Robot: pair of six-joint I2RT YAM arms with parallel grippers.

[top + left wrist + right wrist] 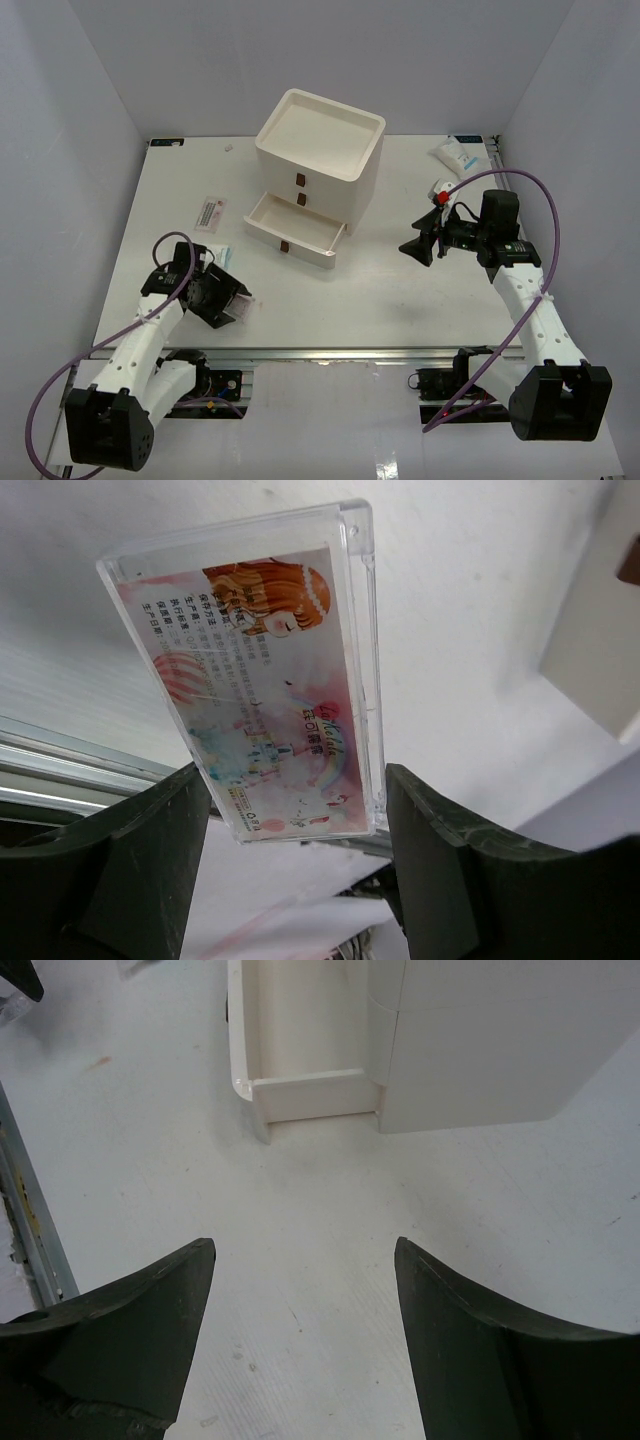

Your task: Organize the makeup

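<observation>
Left gripper is pinching the case. It's a flat clear case with a pink cartoon print card inside. Its lower end is clamped between both fingers and the rest sticks out past the tips. In the top view the case sits tilted at the gripper, over the near-left part of the table, close to the front rail. Can't tell if it touches the table.

Right gripper is spread, nothing between the fingers, bare table under it. It hangs right of the box, pointing at it, well apart from it.

The box has 3 drawers. The bottom drawer is pulled out; the upper 2 are closed.

Other makeup on the table:
- left sachet: lies flat, left of the drawer.
- 2nd sachet: just beside the left wrist, partly hidden by the arm.
- far sachet: far-right corner, near the edge.
</observation>
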